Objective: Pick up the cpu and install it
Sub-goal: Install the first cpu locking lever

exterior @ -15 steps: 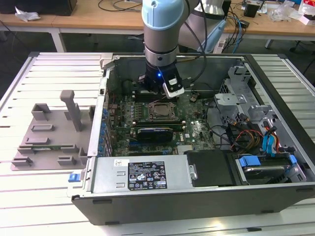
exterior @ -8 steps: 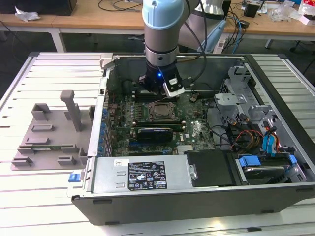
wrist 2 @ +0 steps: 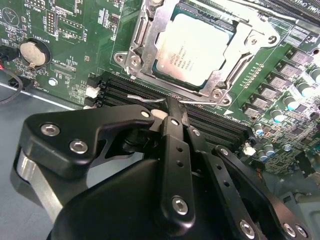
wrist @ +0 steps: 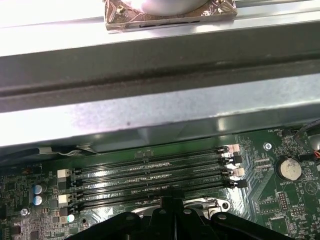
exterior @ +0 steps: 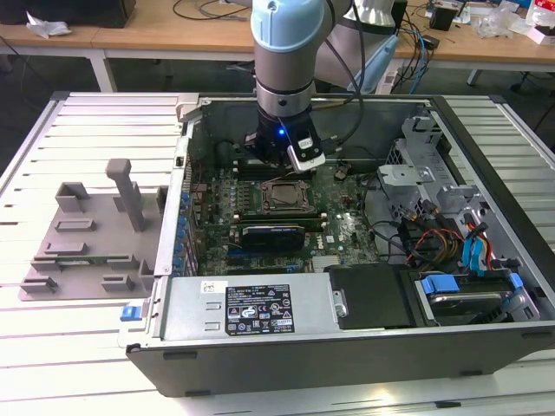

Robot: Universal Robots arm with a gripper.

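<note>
As far as could be judged, found the pick-up done and the seating mostly done. Saw the pincer (wrist 2: 172, 106) closed tight in the second wrist view, with nothing visibly between its fingers, the tip resting at a thin wire lever (wrist 2: 142, 98) just beside the socket's metal frame (wrist 2: 145, 40). Could not tell whether the tip pressed the lever or merely touched it.

Just beyond the tip, found the cpu (wrist 2: 192, 47) lying flat in the socket, silver top up, the frame around its edges. Judged what remained to be the locking down of the frame, since no latched lever could be made out. Under the tip, noted the black memory slots (wrist 2: 220, 122), empty and low, hardly an obstacle.

Seen from the exterior view, placed the cpu (exterior: 282, 197) mid-board, the arm's wrist (exterior: 282, 143) close above it at twelve o'clock. Noted a dark card (exterior: 273, 232) just beside the socket at six o'clock, loose cables (exterior: 408, 234) near at three o'clock, and a drive bay (exterior: 464, 290) farther off at four. Noted a grey tray (exterior: 87, 234) well apart at nine o'clock, outside the case. Judged the case walls and cables the likeliest things to crowd the arm.
</note>
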